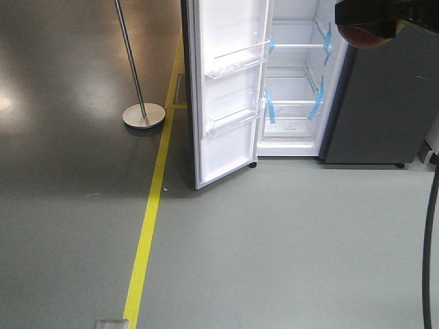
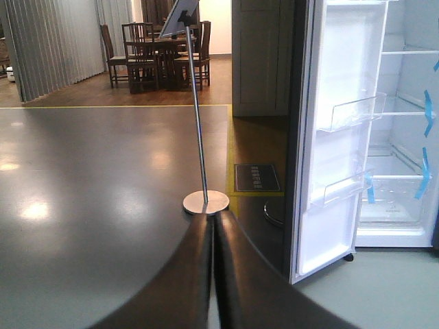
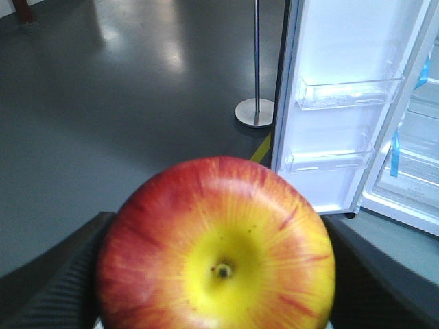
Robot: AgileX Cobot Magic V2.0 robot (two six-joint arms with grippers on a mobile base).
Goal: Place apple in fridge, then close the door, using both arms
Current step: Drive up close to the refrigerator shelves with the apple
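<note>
A red and yellow apple (image 3: 216, 247) fills the right wrist view, and my right gripper (image 3: 216, 274) is shut on it, black fingers (image 3: 48, 281) pressing both sides. In the front view the apple (image 1: 367, 39) shows at the top right under the gripper (image 1: 370, 17), in front of the fridge (image 1: 295, 75). The fridge stands open with its white inside and blue tape strips showing. Its door (image 1: 226, 89) is swung out to the left, clear bins facing me. My left gripper (image 2: 214, 274) is shut with nothing in it, pointing forward, left of the door (image 2: 339, 137).
A chrome pole on a round base (image 1: 144, 114) stands left of the door. A yellow floor line (image 1: 147, 233) runs toward the fridge. The fridge's other door, dark grey, is shut on the right. Dining chairs and a table (image 2: 161, 55) stand far back.
</note>
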